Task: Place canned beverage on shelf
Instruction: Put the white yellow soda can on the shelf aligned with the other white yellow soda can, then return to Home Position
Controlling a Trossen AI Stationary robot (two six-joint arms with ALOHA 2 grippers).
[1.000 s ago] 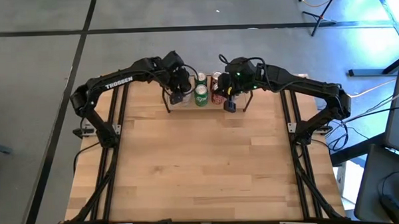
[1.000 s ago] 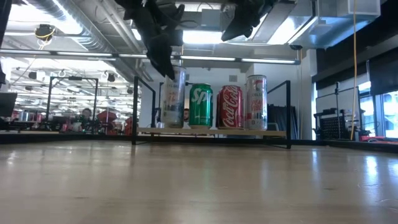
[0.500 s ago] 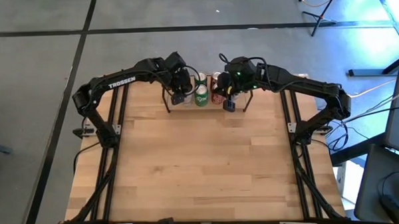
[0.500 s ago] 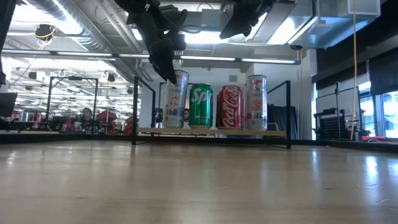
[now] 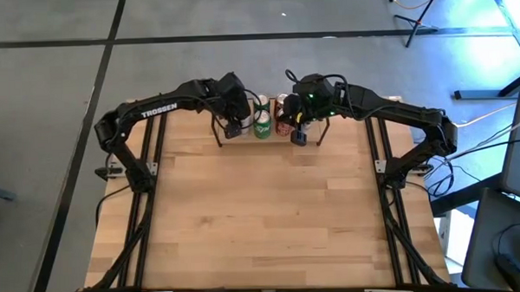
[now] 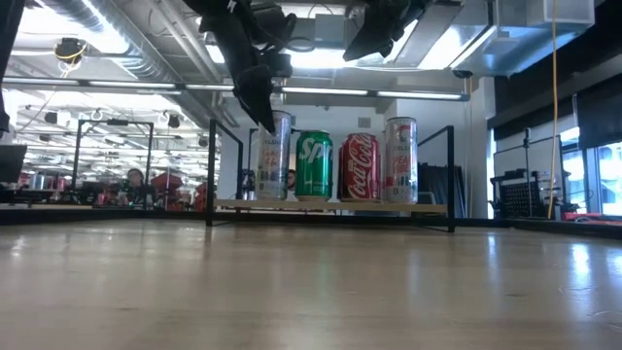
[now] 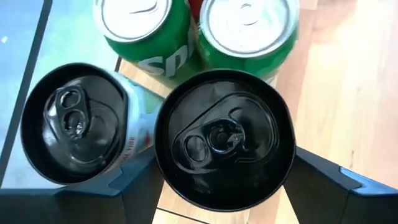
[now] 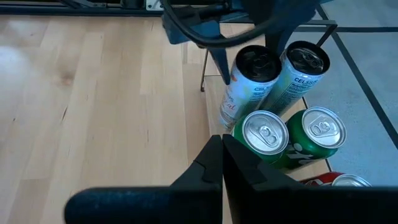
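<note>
Wooden tabletop (image 5: 262,215) fills the lower part of the high view, with grey floor beyond; the shelf (image 6: 330,205), a low black-rod rack on a light board, sits at the table's far edge, near the upper centre of that frame, and in the low view it runs across the middle. On it stand a tall pale can (image 6: 275,156), a green can (image 6: 314,165), a red can (image 6: 360,167) and a tall white can (image 6: 400,159), all upright in a row. The left gripper (image 6: 260,102) hangs over the pale can at the row's left end, its fingers (image 7: 134,186) spread to either side of the black-topped can without clearly pressing it. The right gripper (image 8: 222,163) has its fingers together, holding nothing, hovering above the row's right half. The likeliest fault, as a judgement, is a fingertip catching the can's rim as the left arm lifts away, which could tip this tall, narrow can into the green one just beside it. The pale can looks slim, light-bodied with faint print and a dark lid.
</note>
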